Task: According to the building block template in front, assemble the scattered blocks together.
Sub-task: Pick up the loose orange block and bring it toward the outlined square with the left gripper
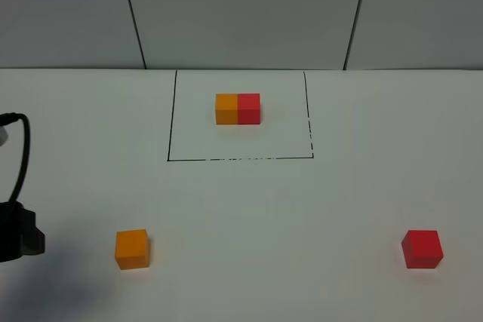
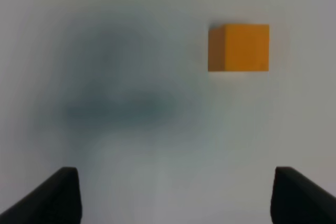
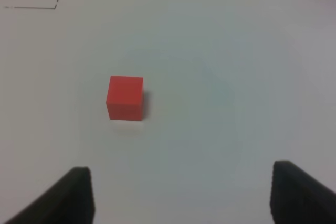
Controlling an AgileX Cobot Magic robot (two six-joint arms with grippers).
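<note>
Showing the assembly not yet begun, as judged from the layout. The building block template (image 1: 238,108) lies at the far middle of the white table (image 1: 302,209): a joined pair, orange on the left and red on the right, inside a thin black outline (image 1: 240,159). The two scattered blocks rest on the near part of the table, well apart from each other and from the template. The orange cube (image 1: 132,249) sits near-left and the red cube (image 1: 422,249) near-right, each outside the outline. The left gripper (image 2: 168,198) hangs above the table with its jaws spread wide and nothing between them; the orange cube (image 2: 239,47) lies ahead of it and off to one side, untouched. The right gripper (image 3: 181,198) likewise has its jaws apart and empty, with the red cube (image 3: 125,98) ahead and unheld. Neither cube is grasped, lifted or joined. Both pick-ups, the bringing together, and the orange-left, red-right matching all remain to be done.
</note>
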